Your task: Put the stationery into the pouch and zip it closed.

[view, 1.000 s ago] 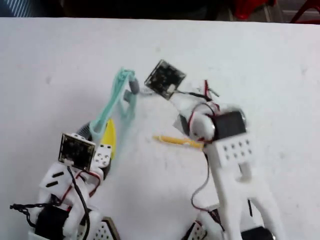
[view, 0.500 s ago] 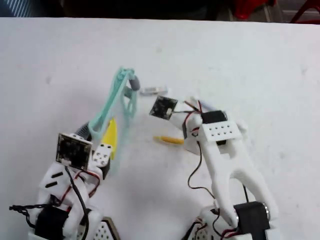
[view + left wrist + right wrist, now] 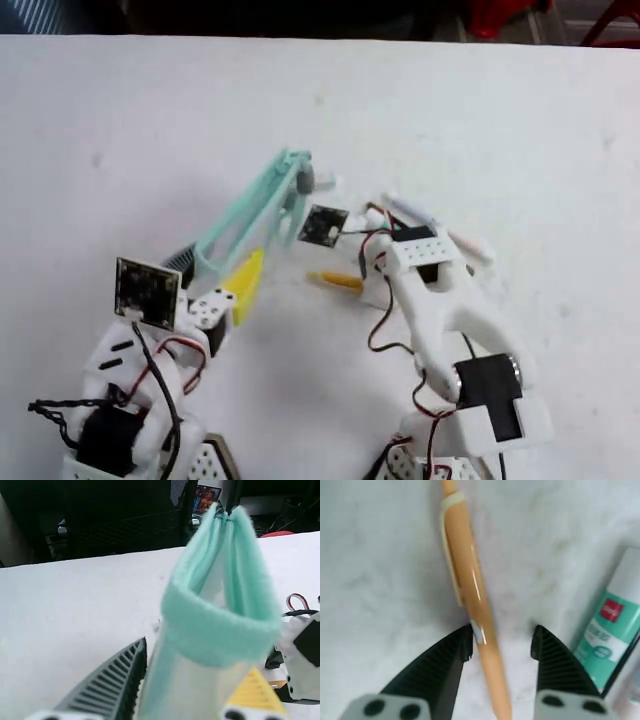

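In the high view the mint-green pouch (image 3: 255, 205) is lifted off the table, slanting from my left gripper (image 3: 222, 262) up to its far end. The left wrist view shows the pouch (image 3: 220, 615) pinched between the dark finger (image 3: 110, 685) and the yellow finger (image 3: 255, 695), its mouth gaping slightly. An orange pen (image 3: 335, 280) lies flat on the table. My right gripper (image 3: 502, 632) is open and low over the pen (image 3: 467, 575), with one finger on each side. A teal-and-white glue stick (image 3: 612, 625) lies just beside it.
The right arm (image 3: 440, 300) sits over more stationery: a grey pen-like item (image 3: 410, 212) and another stick (image 3: 470, 247). A small white item (image 3: 325, 183) lies by the pouch's far end. The white table (image 3: 520, 130) ends at a dark back edge.
The right arm drew back toward the near side and dropped over the orange pen. The left arm swung the pouch's far end to the right.
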Robot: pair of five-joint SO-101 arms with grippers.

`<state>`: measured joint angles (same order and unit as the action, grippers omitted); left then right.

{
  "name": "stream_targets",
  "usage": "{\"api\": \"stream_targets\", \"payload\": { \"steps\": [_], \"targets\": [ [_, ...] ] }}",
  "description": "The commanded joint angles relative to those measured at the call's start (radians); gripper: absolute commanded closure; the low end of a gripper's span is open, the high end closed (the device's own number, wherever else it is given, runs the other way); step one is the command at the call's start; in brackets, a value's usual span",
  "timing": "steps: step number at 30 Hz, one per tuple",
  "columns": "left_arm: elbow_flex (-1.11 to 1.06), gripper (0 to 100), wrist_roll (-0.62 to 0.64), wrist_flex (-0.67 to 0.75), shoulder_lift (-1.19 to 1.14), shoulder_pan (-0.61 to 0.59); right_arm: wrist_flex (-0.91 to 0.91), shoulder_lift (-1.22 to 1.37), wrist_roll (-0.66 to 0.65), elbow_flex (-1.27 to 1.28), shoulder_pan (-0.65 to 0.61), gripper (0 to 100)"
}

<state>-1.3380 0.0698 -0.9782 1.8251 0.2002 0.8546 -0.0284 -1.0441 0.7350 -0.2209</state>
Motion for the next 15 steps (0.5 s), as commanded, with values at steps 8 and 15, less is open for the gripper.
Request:
{"api": "stream_targets", "payload": {
  "steps": [8, 15],
  "targets": [
    [0.006, 90, 0.012, 0.048, -0.008, -0.008, -0.016, 0.007, -0.009, -0.026, 0.001, 85.8],
    [0.005, 97, 0.011, 0.051, -0.008, -0.007, -0.012, 0.008, -0.009, -0.025, 0.001, 91.1]
  ]
}}
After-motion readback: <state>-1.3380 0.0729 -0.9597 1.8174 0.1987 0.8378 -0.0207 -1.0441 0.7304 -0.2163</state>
